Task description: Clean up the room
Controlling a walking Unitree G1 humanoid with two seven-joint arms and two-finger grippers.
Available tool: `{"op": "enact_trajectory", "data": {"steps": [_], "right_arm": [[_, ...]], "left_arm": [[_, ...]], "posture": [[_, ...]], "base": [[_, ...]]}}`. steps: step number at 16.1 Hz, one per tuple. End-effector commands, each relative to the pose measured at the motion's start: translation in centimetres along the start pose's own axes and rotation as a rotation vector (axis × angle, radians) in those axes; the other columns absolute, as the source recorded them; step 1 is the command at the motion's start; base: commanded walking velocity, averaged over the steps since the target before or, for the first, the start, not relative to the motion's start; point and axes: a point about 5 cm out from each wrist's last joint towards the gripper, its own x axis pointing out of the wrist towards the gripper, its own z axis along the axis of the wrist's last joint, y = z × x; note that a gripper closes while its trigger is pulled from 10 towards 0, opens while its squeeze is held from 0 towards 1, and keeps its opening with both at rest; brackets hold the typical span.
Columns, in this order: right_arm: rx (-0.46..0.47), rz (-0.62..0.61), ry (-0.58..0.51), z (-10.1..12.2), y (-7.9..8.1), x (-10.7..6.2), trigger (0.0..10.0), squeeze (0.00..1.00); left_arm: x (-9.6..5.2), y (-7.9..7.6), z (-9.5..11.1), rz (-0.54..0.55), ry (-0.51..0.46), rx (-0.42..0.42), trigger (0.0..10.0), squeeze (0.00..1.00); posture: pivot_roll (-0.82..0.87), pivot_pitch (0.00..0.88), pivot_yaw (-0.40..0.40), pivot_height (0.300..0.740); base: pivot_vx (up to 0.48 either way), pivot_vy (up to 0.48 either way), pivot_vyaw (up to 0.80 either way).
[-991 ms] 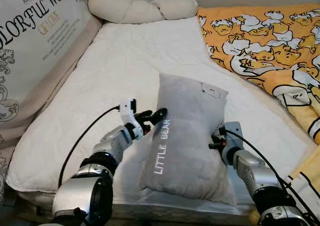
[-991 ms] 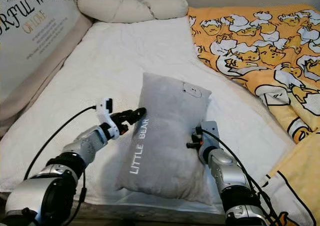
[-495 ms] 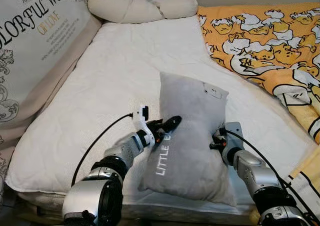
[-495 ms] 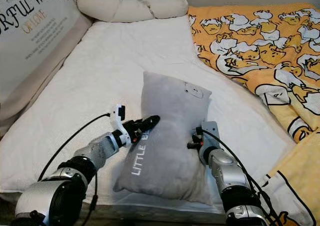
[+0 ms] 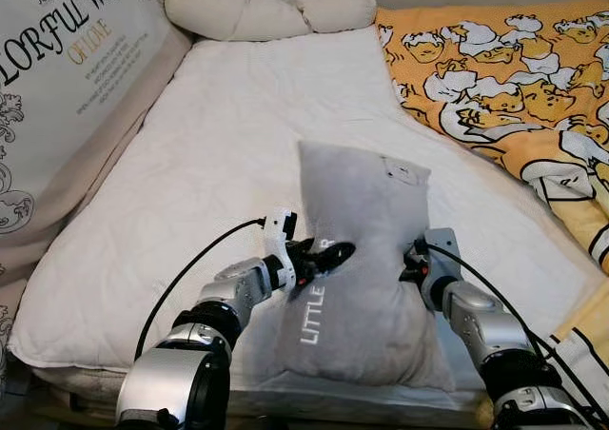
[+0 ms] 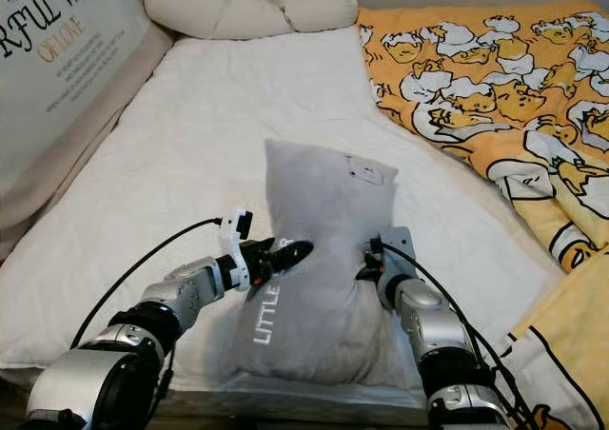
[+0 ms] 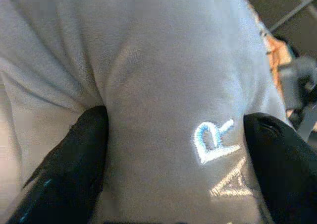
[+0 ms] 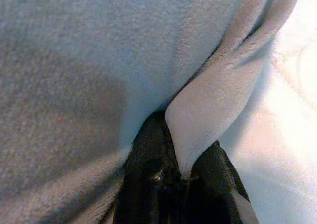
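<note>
White mattress [image 5: 228, 135] open ahead; duck blanket [image 5: 514, 78] bunched right.

Grey pillow [image 5: 357, 259], plush, white stitched lettering "LITTLE BEAR" beside left pincer [image 5: 328, 256]; small dark-outlined bear face on far corner. Pincer fingers [image 7: 81, 169] black; arms silver, black cables. Right pincer [image 8: 173, 179] black, nipping pale grey pillow edge. Bed [image 5: 238, 126] white, quilted. Beyond right pincer: orange blanket [image 5: 514, 78], white cartoon ducks. Beyond left pincer: cream knotted bolster [image 5: 257, 11]; cream cushion [image 5: 57, 78], black and orange lettering.
</note>
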Motion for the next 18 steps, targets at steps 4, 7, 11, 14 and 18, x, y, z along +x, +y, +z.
{"op": "enact_trajectory", "data": {"steps": [4,7,11,14,18], "right_arm": [[-0.018,0.068,0.004,0.5,1.9,0.6,0.0,0.00],[-0.014,0.081,-0.005,0.6,2.6,0.6,0.0,0.00],[-0.027,0.117,0.017,-0.1,3.4,0.6,0.0,0.00],[-0.045,0.134,0.018,0.2,3.7,0.7,0.0,0.00],[-0.048,0.134,0.012,0.6,3.8,0.7,0.0,0.00]], "left_arm": [[0.0,0.1,-1.5,0.026,0.107,-0.011,0.0,0.00],[-0.1,0.3,-1.3,0.044,0.116,0.023,0.0,0.00],[0.1,0.2,-0.8,0.061,0.069,0.020,0.0,0.00],[-0.1,0.4,-0.7,0.069,0.054,0.012,0.0,0.00],[-0.3,0.7,-0.6,0.082,0.048,0.011,0.0,0.00]], "posture": [[-0.16,0.000,0.131,0.740],[-0.14,0.000,0.133,0.740],[-0.12,0.000,0.090,0.740],[-0.12,0.000,0.082,0.740],[-0.11,0.000,0.080,0.740]], "base": [[0.000,0.000,0.00],[0.000,0.000,0.00],[0.000,0.000,0.00],[0.000,0.000,0.00],[0.000,0.000,0.00]]}}
